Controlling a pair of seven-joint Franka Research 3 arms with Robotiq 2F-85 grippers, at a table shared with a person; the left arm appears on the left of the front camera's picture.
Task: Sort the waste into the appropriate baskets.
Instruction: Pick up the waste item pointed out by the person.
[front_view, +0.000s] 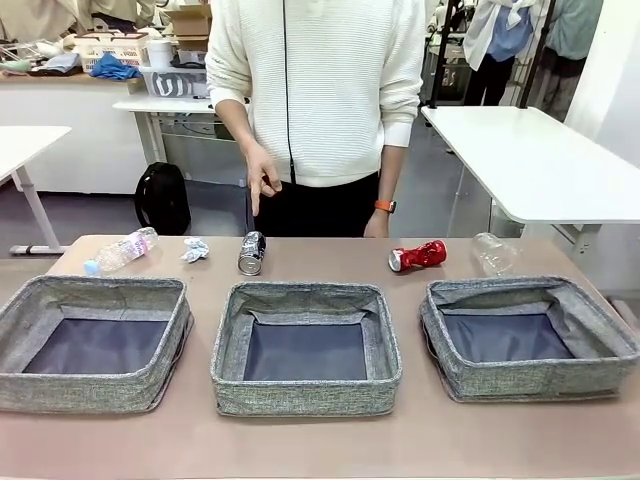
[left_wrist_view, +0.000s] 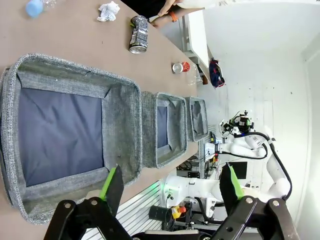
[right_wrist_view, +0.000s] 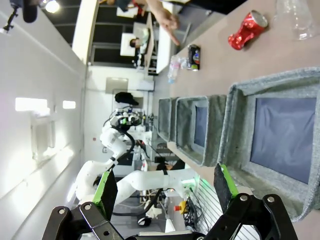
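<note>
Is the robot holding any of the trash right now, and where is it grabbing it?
No, nothing is held. The left gripper and the right gripper both stand open with nothing between their fingers.

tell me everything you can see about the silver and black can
The silver-black can looks like thin metal, dented along its body, with black print on silver. It lies on its side on the brown table, one round end facing the robot's side, just beyond the middle basket, near its far left corner. The paper wad lies to its left and the red can to its right, both apart from it. A person's hand points down toward it without touching.
</note>
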